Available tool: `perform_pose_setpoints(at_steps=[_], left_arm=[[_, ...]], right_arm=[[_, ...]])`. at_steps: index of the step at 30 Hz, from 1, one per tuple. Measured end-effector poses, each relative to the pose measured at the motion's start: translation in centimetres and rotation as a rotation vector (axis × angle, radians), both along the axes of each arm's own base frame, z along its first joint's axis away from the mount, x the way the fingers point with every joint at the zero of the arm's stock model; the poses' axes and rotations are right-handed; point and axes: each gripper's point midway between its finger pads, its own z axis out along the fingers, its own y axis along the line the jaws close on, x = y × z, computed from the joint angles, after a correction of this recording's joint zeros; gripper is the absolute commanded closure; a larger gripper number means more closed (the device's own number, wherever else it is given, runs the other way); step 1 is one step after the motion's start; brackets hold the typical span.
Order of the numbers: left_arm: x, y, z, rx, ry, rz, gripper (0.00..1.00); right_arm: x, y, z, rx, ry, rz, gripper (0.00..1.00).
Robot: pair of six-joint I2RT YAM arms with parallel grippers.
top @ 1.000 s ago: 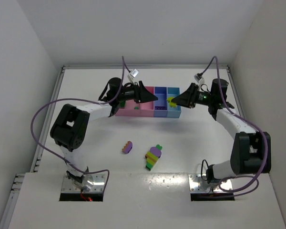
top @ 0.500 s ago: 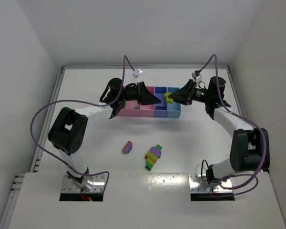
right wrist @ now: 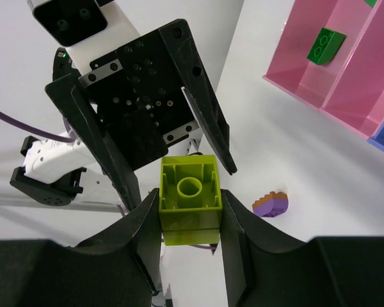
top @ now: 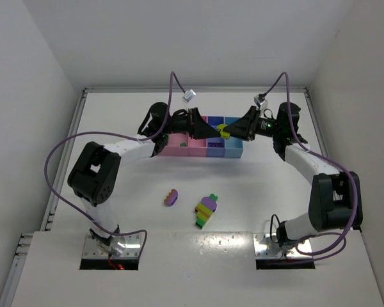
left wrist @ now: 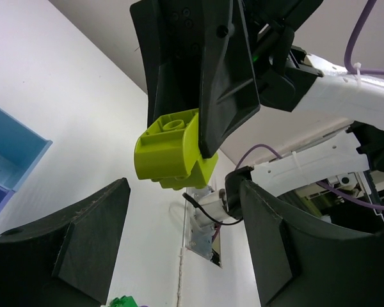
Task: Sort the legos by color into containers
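My right gripper (top: 225, 132) is shut on a yellow-green lego (top: 223, 132), held in the air above the containers (top: 216, 151). In the right wrist view this lego (right wrist: 189, 198) sits squeezed between both fingers, hollow underside toward the camera. My left gripper (top: 209, 132) faces it tip to tip, open. Seen from the left wrist, the lego (left wrist: 169, 153) hangs just beyond the left fingertips (left wrist: 89, 236), apart from them. A dark green lego (right wrist: 325, 45) lies in a pink bin (right wrist: 288, 57).
A purple-and-orange clump (top: 171, 197) and a multicoloured clump (top: 206, 210) lie on the white table in front of the bins. The blue bin (left wrist: 6, 150) shows at the left edge of the left wrist view. Walls close in on three sides.
The right gripper has carried the yellow-green lego leftward and up over the bins. The left gripper has shifted right to meet it, so the two tips now nearly touch.
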Motion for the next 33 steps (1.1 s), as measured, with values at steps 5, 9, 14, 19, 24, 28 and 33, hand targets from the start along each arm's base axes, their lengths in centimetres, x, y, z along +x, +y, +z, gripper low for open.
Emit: perform_pose_setpoints(at_steps=[5, 9, 14, 19, 24, 28, 33], left_arm=[[-0.11, -0.26, -0.41, 0.004, 0.009, -0.007, 0.29], [-0.16, -0.34, -0.50, 0.005, 0.014, -0.009, 0.33], [-0.25, -0.41, -0.37, 0.001, 0.015, -0.011, 0.40], [-0.18, -0.44, -0.22, -0.006, 0.026, -0.006, 0.52], [-0.20, -0.48, -0.07, -0.012, 0.041, -0.009, 0.68], [-0.09, -0.61, 0.03, -0.015, 0.045, -0.016, 0.86], [-0.13, -0.66, 0.17, -0.017, 0.040, -0.022, 0.96]], right_arm=[[-0.03, 0.09, 0.04, 0.000, -0.002, 0.002, 1.00], [-0.24, 0.44, 0.08, 0.001, 0.000, 0.012, 1.00], [-0.39, 0.68, 0.10, 0.003, 0.001, 0.019, 1.00], [-0.37, 0.71, 0.30, 0.005, -0.011, 0.021, 1.00], [-0.38, 0.73, 0.51, 0.007, -0.029, 0.026, 1.00], [-0.32, 0.67, 0.63, 0.008, -0.037, 0.024, 1.00], [-0.27, 0.67, 0.79, 0.009, -0.050, 0.024, 0.66]])
